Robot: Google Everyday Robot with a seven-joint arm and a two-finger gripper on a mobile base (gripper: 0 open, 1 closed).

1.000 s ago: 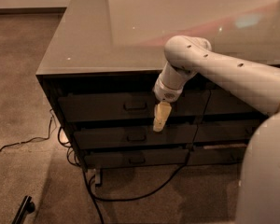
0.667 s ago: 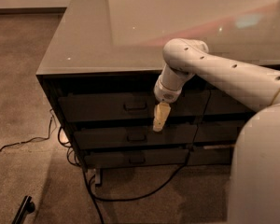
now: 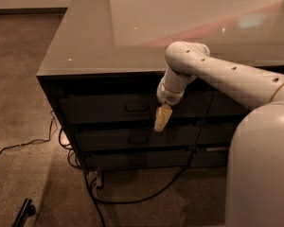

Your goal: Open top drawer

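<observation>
Hardly anything has moved in the last second: the gripper (image 3: 161,119) hangs where it was, and only the robot's pale body (image 3: 260,169) bulks slightly further in at the right. The gripper points down in front of the cabinet (image 3: 85,51), just right of the handle (image 3: 137,108) of the top drawer (image 3: 99,109) and not touching it. Its tip reaches the seam above the middle drawer (image 3: 109,139). I cannot tell whether it is open or closed; it holds nothing I can see. The top drawer sits shut under the counter edge. Cables (image 3: 19,145) trail over the floor (image 3: 14,79).
</observation>
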